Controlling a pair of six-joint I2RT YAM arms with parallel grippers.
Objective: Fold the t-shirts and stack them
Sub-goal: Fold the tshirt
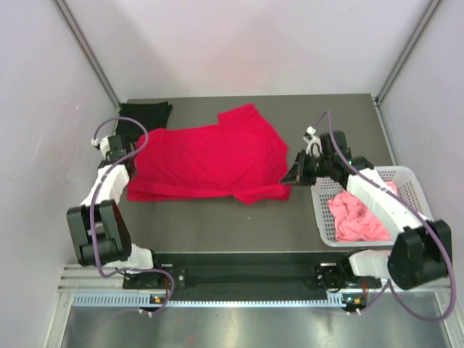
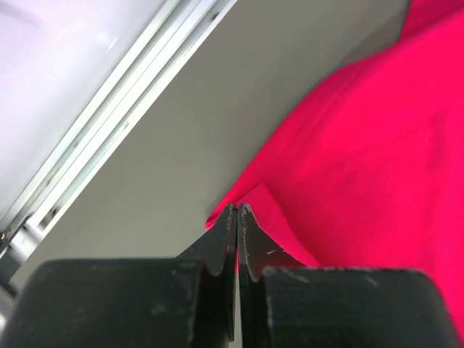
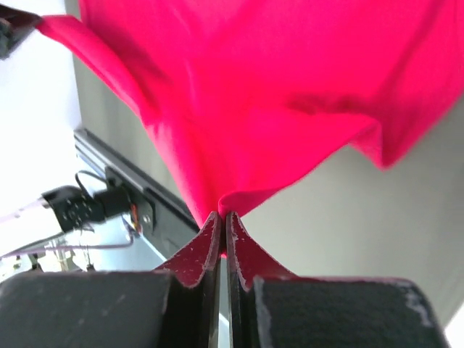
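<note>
The bright red t-shirt (image 1: 206, 159) lies spread across the middle of the table. My left gripper (image 1: 134, 154) is shut on its left edge, with red cloth (image 2: 348, 145) pinched at the fingertips. My right gripper (image 1: 292, 176) is shut on its right edge, and the cloth (image 3: 254, 87) hangs stretched from the jaws. The black t-shirt (image 1: 145, 114) lies folded at the far left corner. The salmon pink t-shirt (image 1: 355, 216) lies crumpled in the basket.
The white lattice basket (image 1: 409, 181) stands at the right edge of the table under my right arm. The grey table (image 1: 239, 225) shows bare in front of the red shirt. Metal wall rails run along the left side (image 2: 109, 123).
</note>
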